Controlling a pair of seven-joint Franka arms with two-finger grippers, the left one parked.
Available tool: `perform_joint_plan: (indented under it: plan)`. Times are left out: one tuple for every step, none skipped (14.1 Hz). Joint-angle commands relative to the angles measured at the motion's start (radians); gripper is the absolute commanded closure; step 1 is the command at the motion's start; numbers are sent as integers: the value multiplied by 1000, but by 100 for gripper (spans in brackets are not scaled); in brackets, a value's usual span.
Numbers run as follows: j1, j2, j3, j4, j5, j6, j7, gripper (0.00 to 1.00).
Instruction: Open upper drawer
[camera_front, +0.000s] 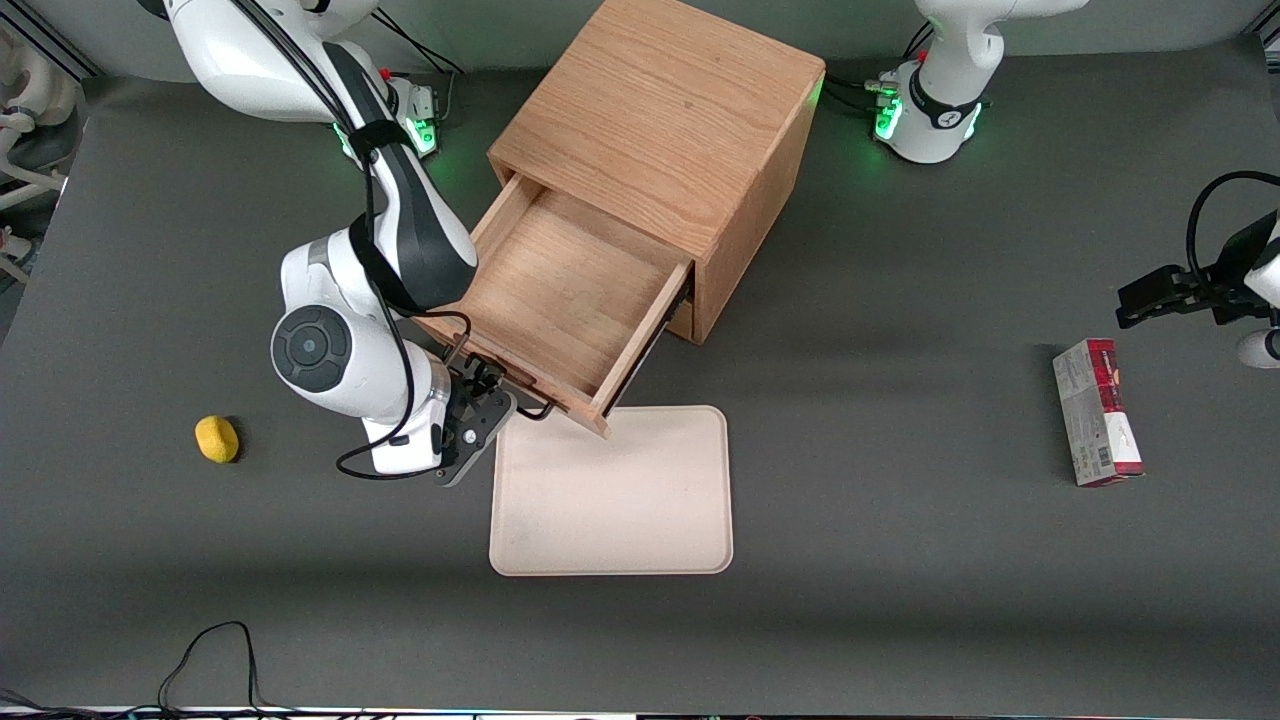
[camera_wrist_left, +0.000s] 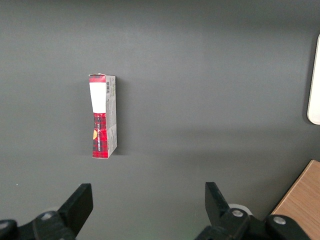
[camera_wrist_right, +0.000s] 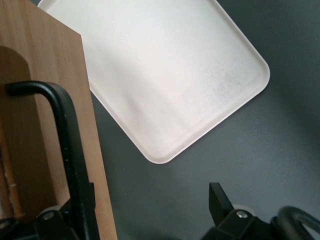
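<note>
- Jaws: standing wide apart; in the right wrist view one finger sits right by the black handle (camera_wrist_right: 65, 150) of the upper drawer (camera_front: 560, 300), the other well clear of it over bare table. Nothing is clamped between them.
- Gripper (camera_front: 478, 420): at the drawer front, at the handle's end toward the working arm's end of the table, nearer the front camera than the cabinet (camera_front: 665, 130).
- Upper drawer: pulled well out of the cabinet, inside floor exposed and empty as far as the front view shows. Its front panel overhangs the edge of the cream tray (camera_front: 612, 492).
- Lower drawer: hidden under the open one; state not readable.
- Progress, judged: opening looks essentially done; drawer is out a long way. Remaining is at most a last bit of travel, then backing the gripper away from the handle.
- Other items relative to the cabinet: yellow object (camera_front: 217, 438) toward the working arm's end; red carton (camera_front: 1096, 412) toward the parked arm's end, both well apart from it.
</note>
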Motion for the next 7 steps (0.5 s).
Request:
perform_joint_plan:
  plan:
    - [-15,17,3,59,7,-21,-14,0]
    - [-13,17,4,77,8,-45,-9,0]
    - [-13,19,4,105,8,-71,-3,0]
    - [-13,17,4,128,8,-89,5,0]
    - [-13,17,4,143,8,-112,6,0]
    - [-13,14,4,166,8,-132,6,0]
    - [-15,11,3,186,8,-155,8,0]
